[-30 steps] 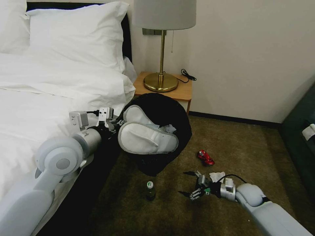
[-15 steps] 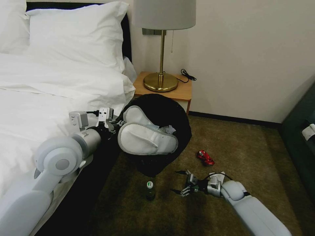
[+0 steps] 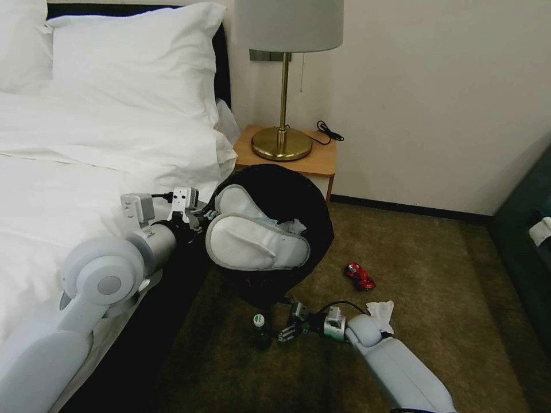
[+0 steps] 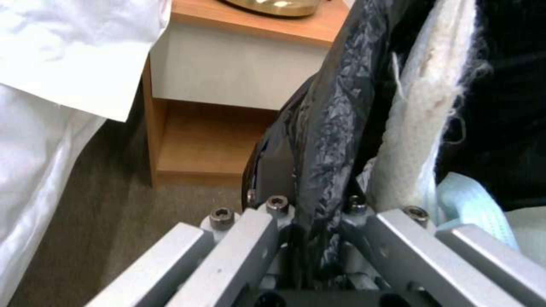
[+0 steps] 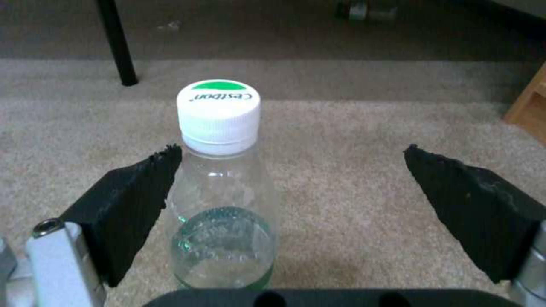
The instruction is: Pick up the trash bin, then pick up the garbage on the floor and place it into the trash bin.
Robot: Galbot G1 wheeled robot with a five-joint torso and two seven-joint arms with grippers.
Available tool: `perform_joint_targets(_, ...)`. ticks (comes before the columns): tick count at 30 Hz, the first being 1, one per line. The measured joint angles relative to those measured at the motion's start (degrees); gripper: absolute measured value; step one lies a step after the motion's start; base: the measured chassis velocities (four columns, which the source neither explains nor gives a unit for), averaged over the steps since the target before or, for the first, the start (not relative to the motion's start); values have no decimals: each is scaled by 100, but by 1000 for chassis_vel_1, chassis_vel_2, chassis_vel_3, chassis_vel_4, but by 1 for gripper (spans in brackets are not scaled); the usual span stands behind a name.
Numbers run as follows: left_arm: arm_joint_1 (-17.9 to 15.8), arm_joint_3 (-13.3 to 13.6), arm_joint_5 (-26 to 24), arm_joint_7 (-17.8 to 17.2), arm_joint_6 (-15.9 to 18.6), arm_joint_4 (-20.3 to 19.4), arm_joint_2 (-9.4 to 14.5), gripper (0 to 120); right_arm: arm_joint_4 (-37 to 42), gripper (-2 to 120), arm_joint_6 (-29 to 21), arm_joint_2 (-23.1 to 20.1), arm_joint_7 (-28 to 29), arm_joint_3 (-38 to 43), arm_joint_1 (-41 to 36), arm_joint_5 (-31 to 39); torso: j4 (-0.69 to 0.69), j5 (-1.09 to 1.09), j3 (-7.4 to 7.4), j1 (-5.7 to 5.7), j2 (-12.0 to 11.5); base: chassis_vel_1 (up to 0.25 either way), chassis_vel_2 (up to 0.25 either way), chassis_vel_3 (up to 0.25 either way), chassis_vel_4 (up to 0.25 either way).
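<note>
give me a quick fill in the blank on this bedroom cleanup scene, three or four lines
1. The left gripper is shut on the rim of the round black mesh trash bin, which holds two white ____.
2. The right gripper has its jaws ____ around the small clear bottle.
3. That bottle stands ____ on the tan carpet floor.
4. The crushed red can lies on the ____.

Missing words: slippers; open; upright; floor
</note>
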Motion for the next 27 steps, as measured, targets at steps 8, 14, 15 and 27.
perform_joint_targets(8, 10, 18, 20, 1, 0, -4, -65, 1, -52, 100, -42, 16, 109, -23, -118, -25, -2, 2, 0, 0, 0, 0, 0, 0, 0)
perform_joint_targets(14, 23, 13, 22, -3, 0, -35, -63, 1, 6, 100, -91, 52, 153, -32, -167, -24, -3, 0, 0, 0, 0, 0, 0, 0, 0)
perform_joint_targets(15, 30, 8, 23, -5, 0, -44, -59, 1, 9, 100, -100, 73, 168, -46, -168, -24, -3, 0, 0, 0, 0, 0, 0, 0, 0)
perform_joint_targets(27, 29, -25, 26, -7, 0, -50, -45, 1, -200, 100, -130, 285, 185, -108, -54, -44, -1, -1, 0, 0, 0, 0, 0, 0, 0)
